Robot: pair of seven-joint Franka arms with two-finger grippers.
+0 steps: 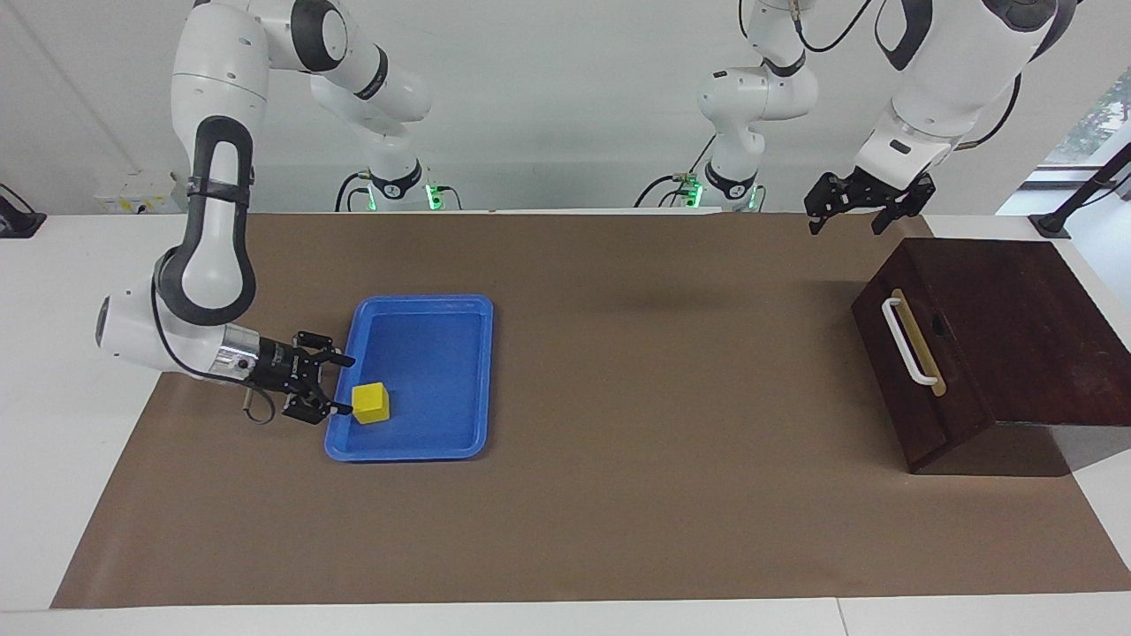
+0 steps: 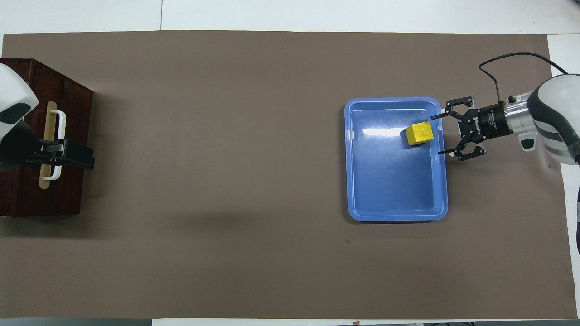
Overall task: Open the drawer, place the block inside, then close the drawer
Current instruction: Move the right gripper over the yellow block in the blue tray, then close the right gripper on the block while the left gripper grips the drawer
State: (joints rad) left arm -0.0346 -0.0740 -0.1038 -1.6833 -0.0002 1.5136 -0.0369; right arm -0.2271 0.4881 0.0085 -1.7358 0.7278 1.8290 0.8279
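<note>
The yellow block (image 1: pixel 371 403) (image 2: pixel 419 134) lies in the blue tray (image 1: pixel 442 446) (image 2: pixel 389 213), in the corner farther from the robots and toward the right arm's end. My right gripper (image 1: pixel 346 385) (image 2: pixel 437 136) is open, low at the tray's rim right beside the block, its fingers either side of it without gripping. The drawer (image 1: pixel 910 397) (image 2: pixel 70 190) is closed in its dark box, with its white handle (image 1: pixel 906 340) (image 2: pixel 60 122) showing. My left gripper (image 1: pixel 848 223) (image 2: pixel 68 155) is open and empty, raised in the air over the box and not touching it.
The dark wooden box (image 1: pixel 1016 300) (image 2: pixel 18 199) stands at the left arm's end of the table. Brown paper (image 1: pixel 618 486) covers the table between the tray and the box.
</note>
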